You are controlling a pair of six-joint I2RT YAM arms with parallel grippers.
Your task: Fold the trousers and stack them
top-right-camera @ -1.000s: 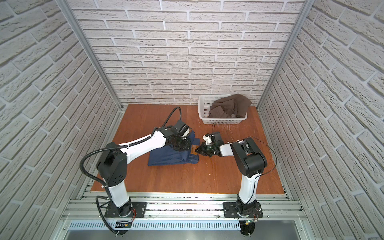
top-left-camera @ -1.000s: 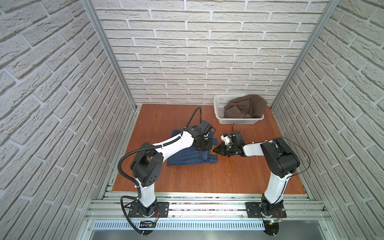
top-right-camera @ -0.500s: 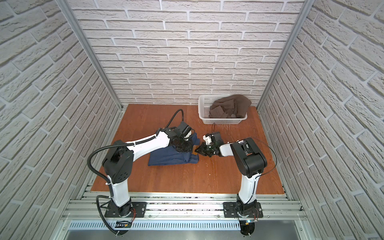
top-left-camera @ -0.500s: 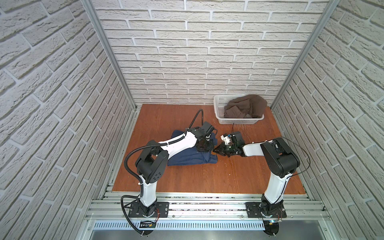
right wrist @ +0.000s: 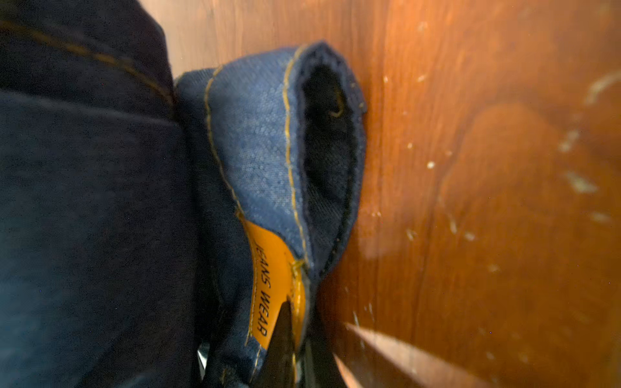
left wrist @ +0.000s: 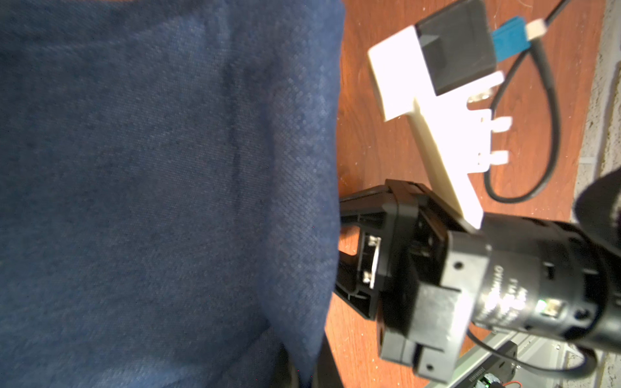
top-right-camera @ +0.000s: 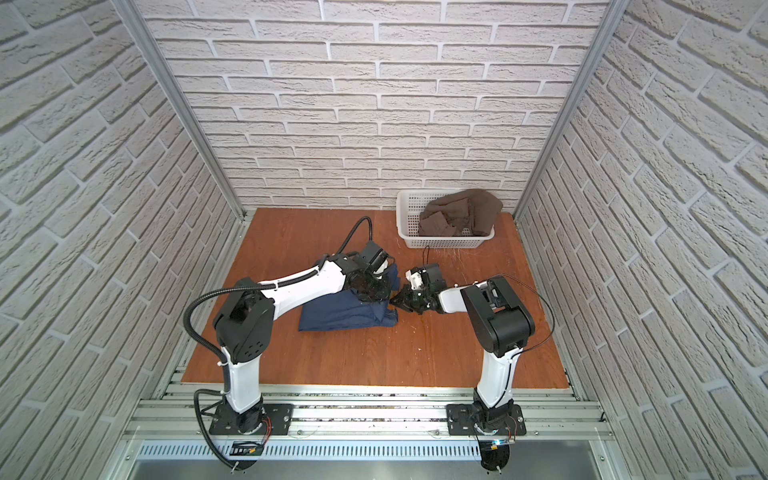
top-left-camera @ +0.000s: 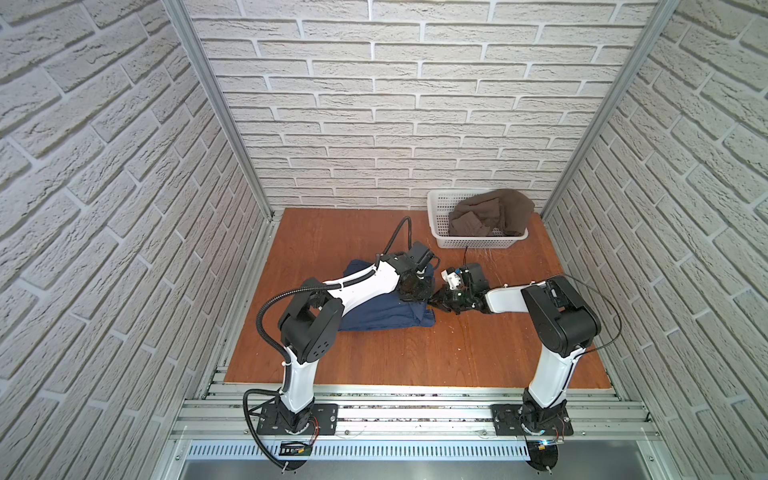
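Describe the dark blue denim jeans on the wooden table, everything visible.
The dark blue denim jeans lie folded into a low, roughly rectangular bundle left of centre on the brown wooden table. Tan-orange stitching runs along seams; an orange waistband patch reads JEANS WEAR. The waistband corner curls open at the bundle's right edge, where the right gripper pinches it shut. The left gripper pinches a fold on top, fingers showing on either side of the cloth.

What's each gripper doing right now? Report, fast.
Left gripper: closed, pinching a fold of the trousers and drawing it rightward.
Right gripper: closed on the trousers at the tan patch.
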